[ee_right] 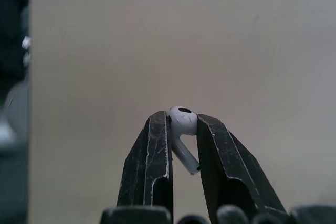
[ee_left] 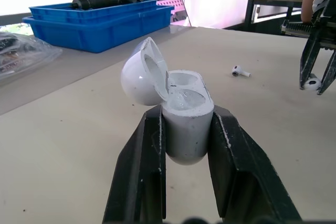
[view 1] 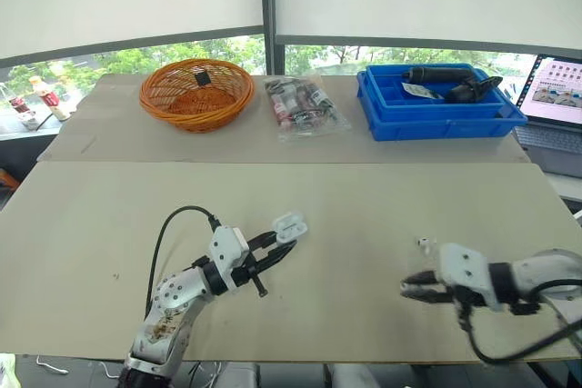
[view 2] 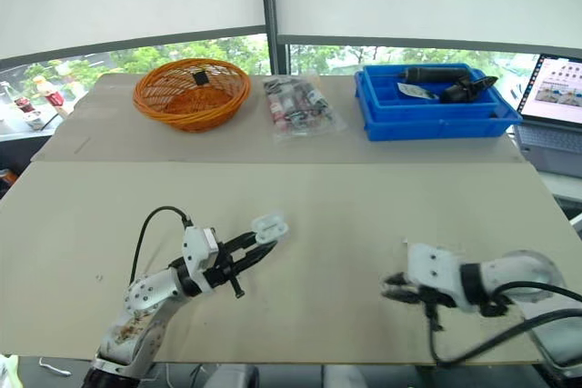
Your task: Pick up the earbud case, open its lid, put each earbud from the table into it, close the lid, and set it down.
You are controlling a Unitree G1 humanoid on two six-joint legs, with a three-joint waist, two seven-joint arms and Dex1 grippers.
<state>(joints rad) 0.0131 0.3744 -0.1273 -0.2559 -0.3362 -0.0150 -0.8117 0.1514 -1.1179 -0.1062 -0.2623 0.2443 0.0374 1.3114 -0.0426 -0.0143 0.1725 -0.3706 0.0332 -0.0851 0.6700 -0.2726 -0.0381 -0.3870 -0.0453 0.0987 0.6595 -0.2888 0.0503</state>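
Earbud case (ee_left: 186,124) first, says the one observer: where is it, and who has it?

The other answers: it is over the middle of the table (view 1: 364,206), lifted off the surface. The left gripper (view 1: 280,244) clamps it from both sides by the lower body. Its lid (ee_left: 142,74) stands open, tipped to one side, and both sockets look empty.

And the right gripper (view 1: 406,288)?

It is at the near right, low over the table. Its two black fingers are closed to a narrow gap and pinch one earbud (ee_right: 181,120) by the round head, with the stem hanging out between them.

So which step is it?

By his judgement, the loading of the first earbud: the lid is open, nothing is in yet. The next move calls for bringing the right gripper across to the case, turning the stem down toward one socket, and releasing only when it sits. The case should be kept steady and its mouth facing the incoming earbud.

Now the count, from near to far.

One case, two grippers, two earbuds: one held, and a second earbud (view 1: 424,243) lying on the table just beyond the right gripper. At the far edge there are one orange basket (view 1: 195,93), one clear bag (view 1: 305,106) of small items, one blue tray (view 1: 436,115) with dark tools in it, and one laptop (view 1: 555,97) at the far right.
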